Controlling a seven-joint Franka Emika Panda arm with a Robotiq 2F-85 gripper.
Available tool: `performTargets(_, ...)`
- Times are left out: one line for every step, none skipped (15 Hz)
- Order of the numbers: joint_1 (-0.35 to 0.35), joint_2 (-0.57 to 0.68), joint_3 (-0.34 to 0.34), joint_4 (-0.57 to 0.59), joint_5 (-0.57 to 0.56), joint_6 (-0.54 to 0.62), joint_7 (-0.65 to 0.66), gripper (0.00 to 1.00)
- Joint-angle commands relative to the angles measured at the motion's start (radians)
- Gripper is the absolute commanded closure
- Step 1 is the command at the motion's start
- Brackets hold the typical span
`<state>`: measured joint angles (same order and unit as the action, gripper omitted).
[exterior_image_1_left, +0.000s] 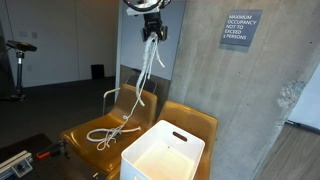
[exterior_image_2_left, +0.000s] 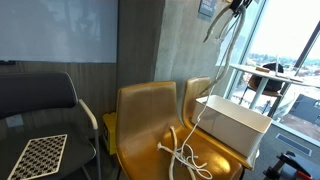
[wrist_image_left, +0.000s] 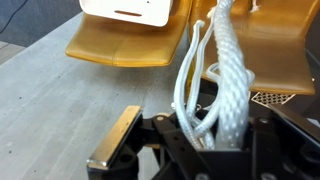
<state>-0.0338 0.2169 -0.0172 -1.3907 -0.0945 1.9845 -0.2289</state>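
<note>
Wrist view: we see gripper (wrist_image_left: 205, 140) holding rope (wrist_image_left: 225, 60), strands bunched between jaws; right finger visible to the right of them. Both exterior views cut off arm (exterior_image_1_left: 148, 5) above. Rope hangs, coil near chair (exterior_image_1_left: 82, 128) seat front edge, beside bin (exterior_image_1_left: 165, 150).

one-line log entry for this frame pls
tool: raised high, shut on rope | rope: white, hangs down, lower end coiled on yellow chair | white bin: on neighbouring chair
</note>
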Motion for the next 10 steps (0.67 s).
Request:
performTargets(-0.055, 0.086, -0.021, 0.217, 0.065, -0.108, -0.035, 1.0)
performTargets(-0.071, 0.106, -0.026, 0.255, 0.075, -0.126, -0.038, 1.0)
performTargets(-0.084, 0.124, -0.03, 0.279, 0.081, -0.133, -0.04, 1.0)
performTargets(-0.097, 0.139, -0.033, 0.283, 0.079, -0.126, -0.043, 1.0)
performTargets(-0.109, 0.155, -0.036, 0.288, 0.076, -0.12, -0.046, 1.0)
performTargets(-0.124, 0.168, -0.038, 0.279, 0.074, -0.106, -0.056, 1.0)
performTargets(-0.143, 0.176, -0.038, 0.26, 0.078, -0.089, -0.082, 1.0)
performTargets(-0.162, 0.186, -0.038, 0.251, 0.082, -0.082, -0.104, 1.0)
performTargets(-0.183, 0.197, -0.04, 0.24, 0.083, -0.071, -0.127, 1.0)
performTargets(-0.203, 0.21, -0.041, 0.24, 0.086, -0.07, -0.144, 1.0)
